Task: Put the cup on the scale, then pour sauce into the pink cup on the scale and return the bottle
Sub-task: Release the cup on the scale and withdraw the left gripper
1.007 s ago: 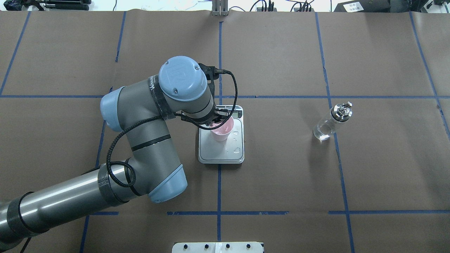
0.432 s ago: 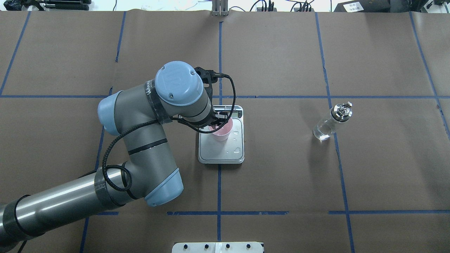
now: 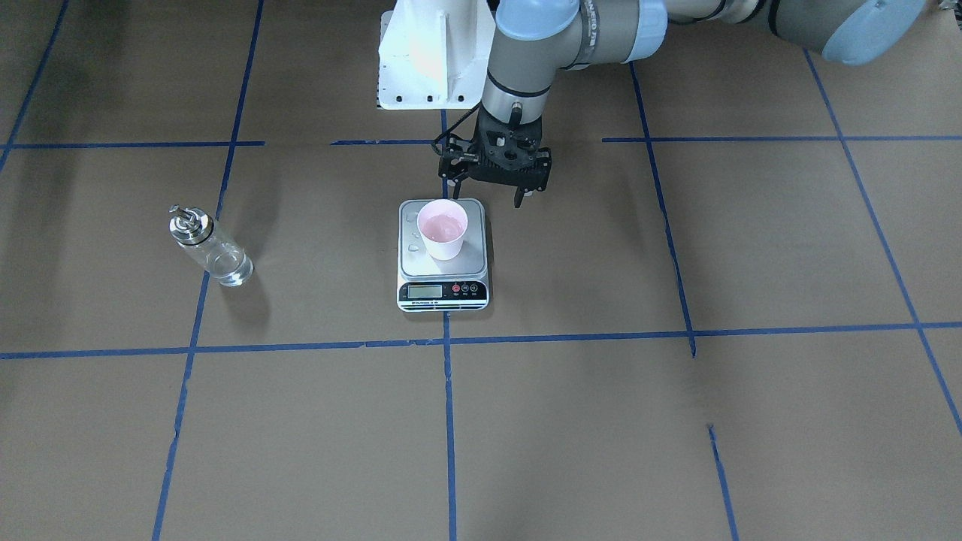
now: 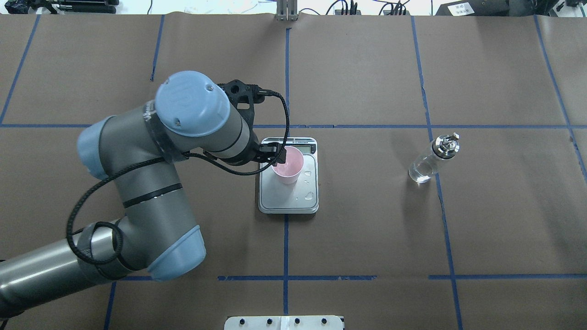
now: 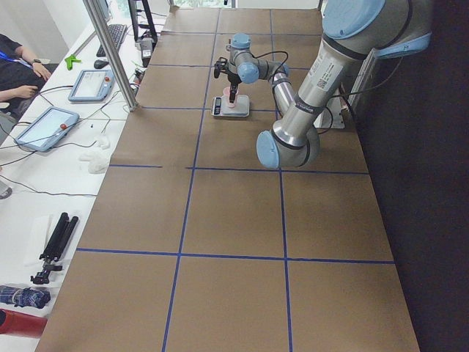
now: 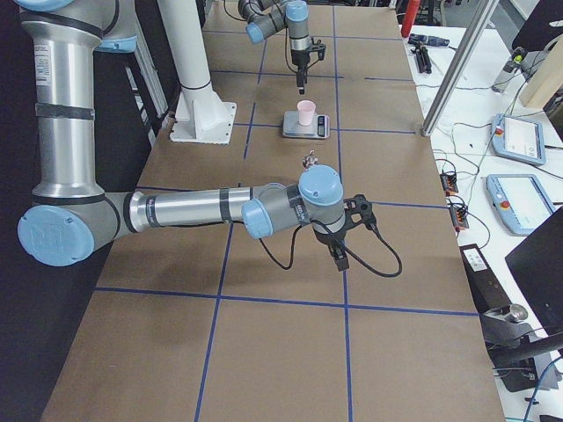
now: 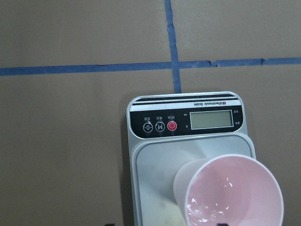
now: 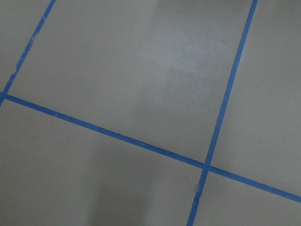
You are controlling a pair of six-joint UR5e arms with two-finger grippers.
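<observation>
cup (image 4: pixel 287 164) upright on scale (image 4: pixel 279 197), left gripper (image 3: pixel 482 189) spread, empty, off cup, bottle (image 4: pixel 429 161) upright at scale's 3 o'clock overhead, right gripper (image 6: pixel 338 253) grip: cannot tell

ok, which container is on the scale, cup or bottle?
The pink cup: it stands upright on the scale. The clear bottle stands apart on the brown paper, well off to the robot's right.
</observation>
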